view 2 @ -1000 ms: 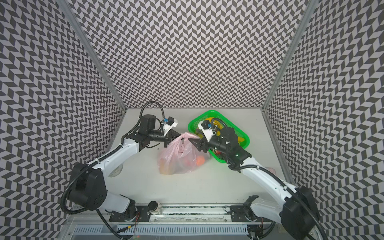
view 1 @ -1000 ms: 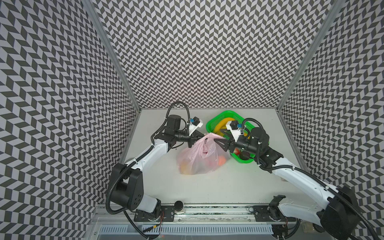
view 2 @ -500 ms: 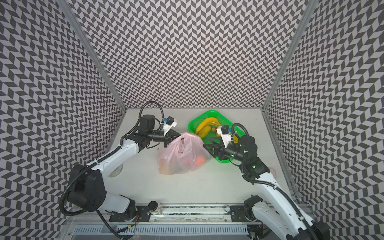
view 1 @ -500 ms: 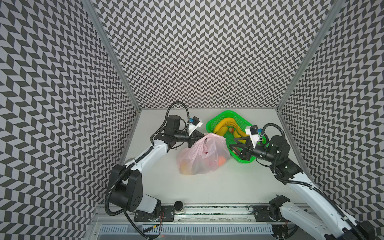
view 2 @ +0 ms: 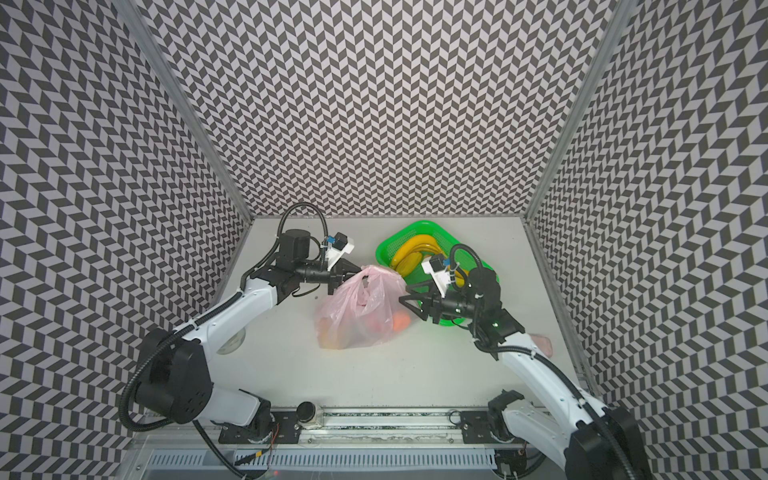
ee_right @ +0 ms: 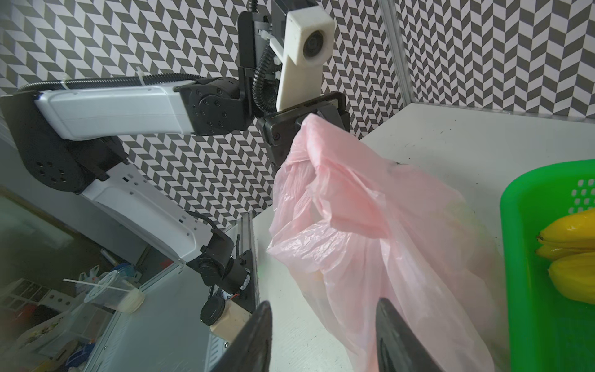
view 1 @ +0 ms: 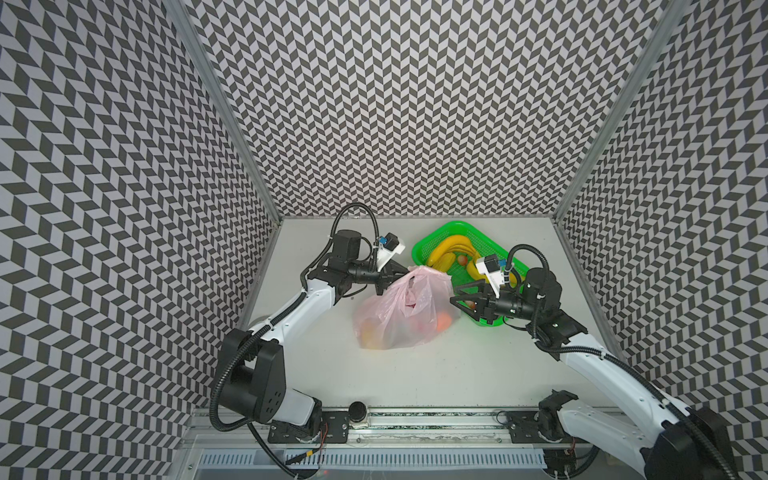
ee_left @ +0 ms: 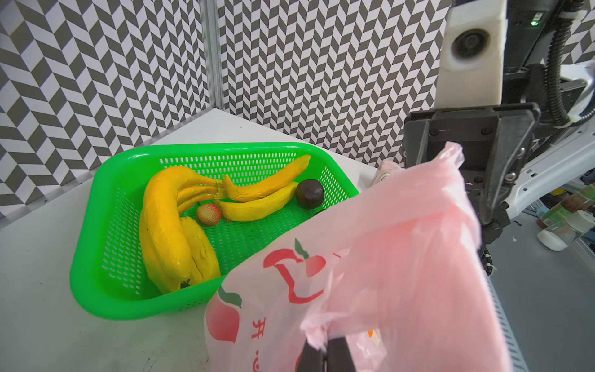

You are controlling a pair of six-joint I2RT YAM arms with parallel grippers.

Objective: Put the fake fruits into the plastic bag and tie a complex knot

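Nearest the front edge of the tabletop (view 1: 415, 374), the pink bag (view 1: 399, 320) is slumping on the middle of the table. It is thin enough that an orange (view 1: 444, 321) and some paler fruit are showing through its belly. Its top is being drawn up into a peak, its red print is creasing, and no knot is forming yet.

Just beside the bag's right flank, the right claw (view 1: 456, 294) is hanging with its fingers apart and nothing between them. A second ago it was poking at the bag's mouth, and then it swung back over the basket. Now it is coming in again, lower, with its fingers narrowing. To me that looks like a reach for the bag's loose side rather than for more fruit.

A little farther back, the left claw (view 1: 386, 282) is staying clamped on the bag's handle, keeping the mouth lifted exactly where it was.

Toward the far right corner, the green basket (ee_left: 128, 302) is still carrying the bananas (ee_left: 170, 225), a dark ball (ee_left: 309, 194) and a small red fruit (ee_left: 208, 214). So the loading is not finishing yet, I'd say.
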